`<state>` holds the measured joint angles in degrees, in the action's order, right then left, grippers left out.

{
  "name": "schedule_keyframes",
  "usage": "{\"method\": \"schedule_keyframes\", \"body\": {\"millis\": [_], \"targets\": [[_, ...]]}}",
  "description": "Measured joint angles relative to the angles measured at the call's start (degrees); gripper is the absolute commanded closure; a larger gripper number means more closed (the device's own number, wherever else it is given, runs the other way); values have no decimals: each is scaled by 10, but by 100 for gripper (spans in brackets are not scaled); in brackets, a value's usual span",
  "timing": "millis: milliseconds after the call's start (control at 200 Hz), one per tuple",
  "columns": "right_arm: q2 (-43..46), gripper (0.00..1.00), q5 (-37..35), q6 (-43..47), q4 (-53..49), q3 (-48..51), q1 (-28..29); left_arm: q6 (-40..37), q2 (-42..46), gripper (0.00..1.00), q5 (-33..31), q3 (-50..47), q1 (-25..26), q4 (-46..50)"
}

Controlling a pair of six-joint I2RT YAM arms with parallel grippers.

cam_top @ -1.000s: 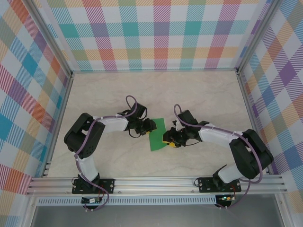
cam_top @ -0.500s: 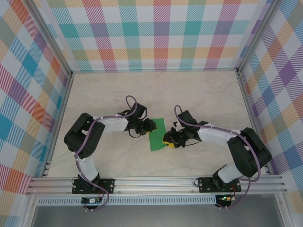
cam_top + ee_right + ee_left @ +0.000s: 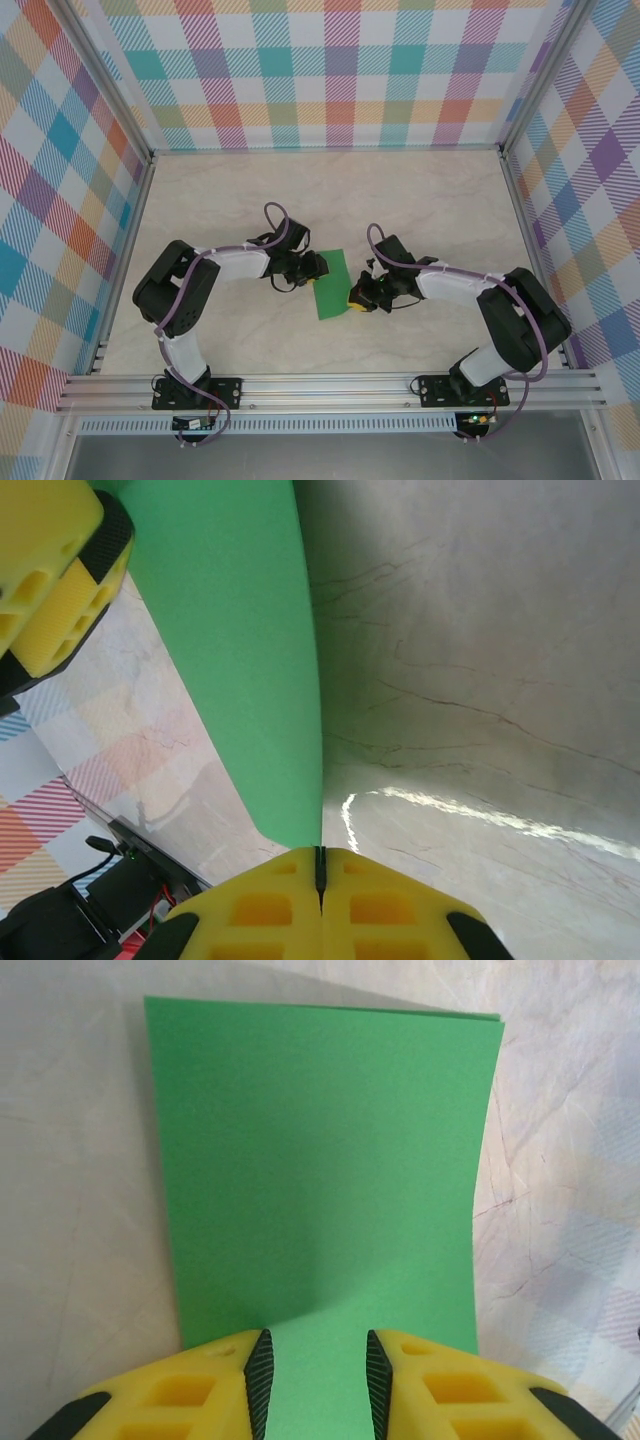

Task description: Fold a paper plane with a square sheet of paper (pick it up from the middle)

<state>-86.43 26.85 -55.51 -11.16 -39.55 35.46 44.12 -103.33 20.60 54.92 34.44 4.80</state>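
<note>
The sheet of paper point(image 3: 331, 285) lies near the middle of the table point(image 3: 430, 200) as a narrow green rectangle, its long sides running away from the arm bases with a slight tilt. It sits between the two grippers, which face each other across it.

The left gripper point(image 3: 317, 268) is at the paper's left long edge, towards the far end. In the left wrist view the green rectangle stretches away from the fingers. Its near edge passes under the yellow fingertips, and green shows in the gap between the two black pads point(image 3: 261, 1368). The jaws stand a narrow way apart and do not clamp the paper. Whether the fingertips press down on it cannot be told. The paper's right-hand edge in that view bows slightly, while the top and left edges stand a little off the table.

The right gripper point(image 3: 353, 297) is at the paper's right long edge, towards the near end. In the right wrist view its two yellow fingers point(image 3: 250, 910) meet with only a thin seam between them. The green edge narrows straight down into that seam, so the jaws are closed on the paper's edge. From there the paper rises away from the fingers. A yellow finger point(image 3: 55, 570) of the left gripper shows just beside the paper's far side.
</note>
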Motion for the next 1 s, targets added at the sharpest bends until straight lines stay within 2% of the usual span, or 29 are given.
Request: {"method": "schedule_keyframes", "body": {"millis": [160,360,570,1000], "targets": [[-3,100,-4,0,-3,-26,13,-4,0,67,-3,4,0,10],[-48,100,-9,0,-4,-86,35,-19,11,67,-15,7,0,25],[-84,100,-9,0,-5,-102,44,-42,21,68,-63,53,0,75],[-117,100,-25,-26,58,-106,55,-45,-29,72,-68,77,0,107]]}}
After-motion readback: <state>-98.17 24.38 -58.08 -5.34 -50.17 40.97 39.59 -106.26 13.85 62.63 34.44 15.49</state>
